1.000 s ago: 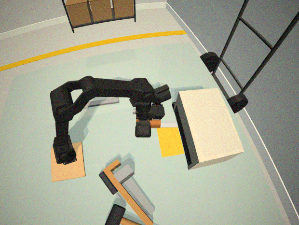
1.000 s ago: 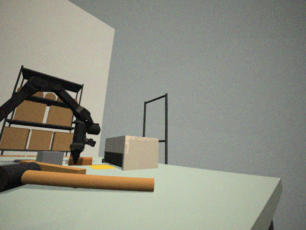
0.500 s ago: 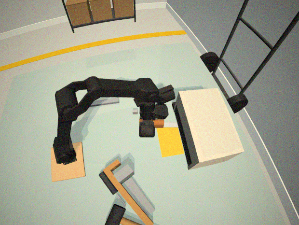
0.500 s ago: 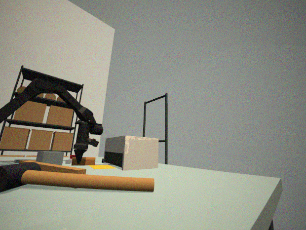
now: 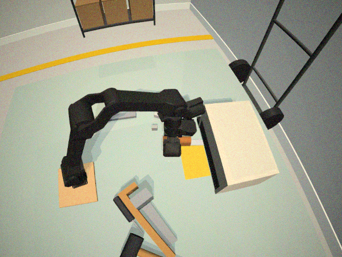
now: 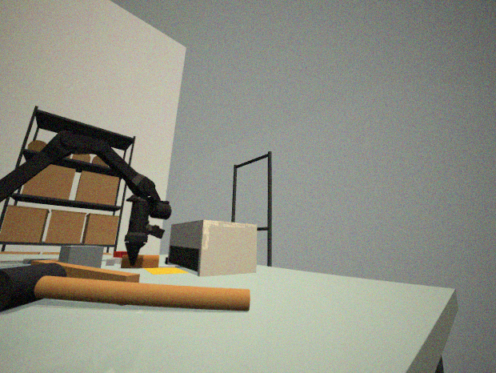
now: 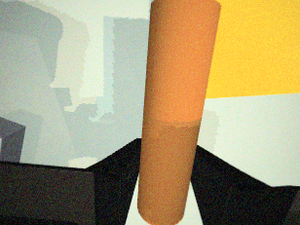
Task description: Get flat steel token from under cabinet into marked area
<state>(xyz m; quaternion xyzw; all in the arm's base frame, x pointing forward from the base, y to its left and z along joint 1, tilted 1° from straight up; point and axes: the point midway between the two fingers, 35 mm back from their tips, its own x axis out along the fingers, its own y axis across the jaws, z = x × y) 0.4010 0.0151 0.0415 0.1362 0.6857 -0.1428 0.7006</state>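
While the claw pinches the orange handle beside the yellow area, the cabinet stands beyond its far end; where the token lies, I cannot tell.

Hand shut on orange cyl. handle; yellow area R of it.

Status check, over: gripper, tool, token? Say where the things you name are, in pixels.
Jaws shut on orange handle (image 5: 185, 141) (image 6: 149, 261) (image 7: 177, 87), beside yellow area (image 5: 194, 162) (image 6: 165, 270) (image 7: 258, 48). Pale blade (image 5: 197, 142) reaches toward cabinet (image 5: 240, 140) (image 6: 228, 248). Token not in sight. Blockage under cabinet: cannot tell.
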